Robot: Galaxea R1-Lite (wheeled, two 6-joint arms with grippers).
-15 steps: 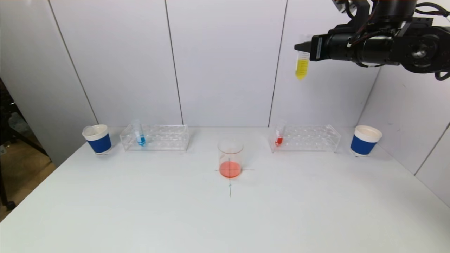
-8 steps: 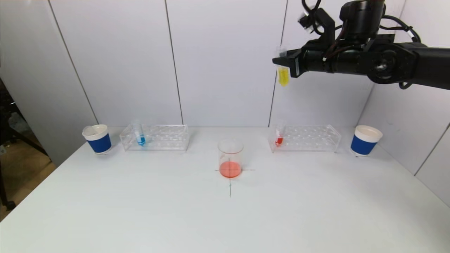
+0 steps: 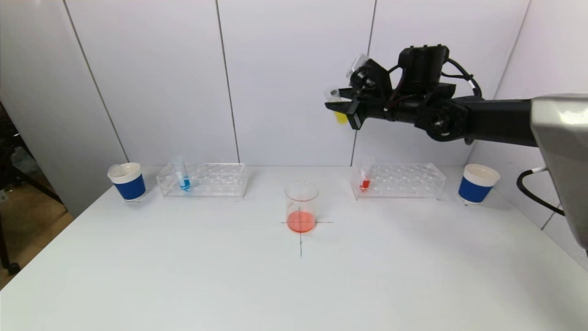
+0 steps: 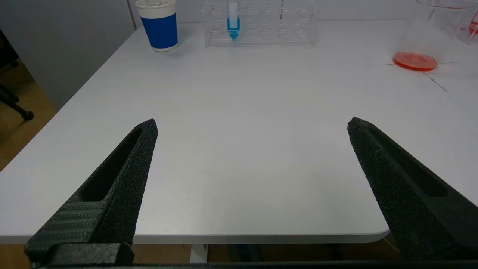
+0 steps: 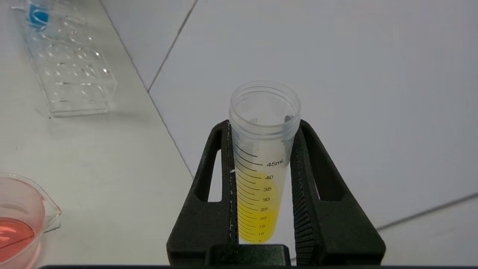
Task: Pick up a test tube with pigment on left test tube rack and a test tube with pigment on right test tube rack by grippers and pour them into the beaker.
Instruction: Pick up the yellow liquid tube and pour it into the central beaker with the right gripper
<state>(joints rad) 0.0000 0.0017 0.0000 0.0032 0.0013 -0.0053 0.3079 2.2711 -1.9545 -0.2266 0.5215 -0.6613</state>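
A: Where is the right pincer (image 3: 341,106)?
B: High above the table (image 3: 183,276), in front of the back wall, above and a little to the right of the beaker (image 3: 301,207). It is clamped tight on a yellow test tube (image 3: 340,116), both fingers (image 5: 302,201) pressed to its sides.
A: How does the tube sit?
B: Its open mouth is uncapped, and the yellow pigment fills the lower part of the tube. It is well clear of the beaker.
A: And the beaker?
B: It stands on a cross mark at the table's middle, with orange-red liquid in its bottom.
A: The racks?
B: The left test tube rack (image 3: 204,180) holds a blue test tube (image 3: 182,177) near its left end. The right test tube rack (image 3: 398,181) holds a red test tube (image 3: 365,177) at its left end. A blue paper cup (image 3: 127,182) stands just outside the left rack, another cup (image 3: 477,183) outside the right.
A: The left pincer (image 4: 250,127)?
B: Well above table height, just off the table's near edge, spread wide, holding nothing.
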